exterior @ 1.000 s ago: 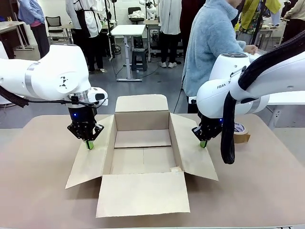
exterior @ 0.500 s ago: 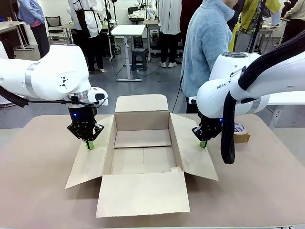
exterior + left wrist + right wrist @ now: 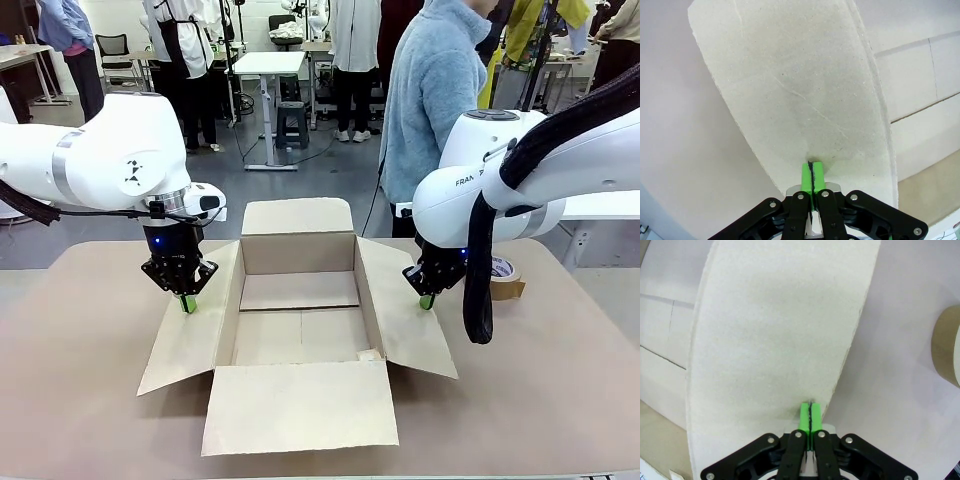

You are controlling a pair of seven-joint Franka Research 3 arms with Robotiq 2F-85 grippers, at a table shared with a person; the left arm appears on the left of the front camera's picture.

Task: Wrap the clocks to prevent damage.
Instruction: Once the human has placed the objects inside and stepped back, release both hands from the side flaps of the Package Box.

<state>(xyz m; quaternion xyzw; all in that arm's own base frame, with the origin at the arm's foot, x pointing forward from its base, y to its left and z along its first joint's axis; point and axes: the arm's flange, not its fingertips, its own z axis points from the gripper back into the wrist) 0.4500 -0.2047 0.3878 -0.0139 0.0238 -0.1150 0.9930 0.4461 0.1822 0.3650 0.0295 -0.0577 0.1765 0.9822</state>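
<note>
Both closed, left end effector (image 3: 187, 303) and right end effector (image 3: 427, 301) touch box flaps (image 3: 190, 345); tape (image 3: 510, 284) half-hidden.

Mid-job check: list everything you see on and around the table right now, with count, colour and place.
cardboard box: one, brown, table centre, open, all four flaps spread outward
tape roll: one, brown, on the table right of the box, partly behind the right arm
table: one, beige, under everything
person: one, pale blue fleece, standing at the far side
left gripper: one, black with green pads, shut, tips on the box's left flap
right gripper: one, black with green pads, shut, tips on the box's right flap
</note>
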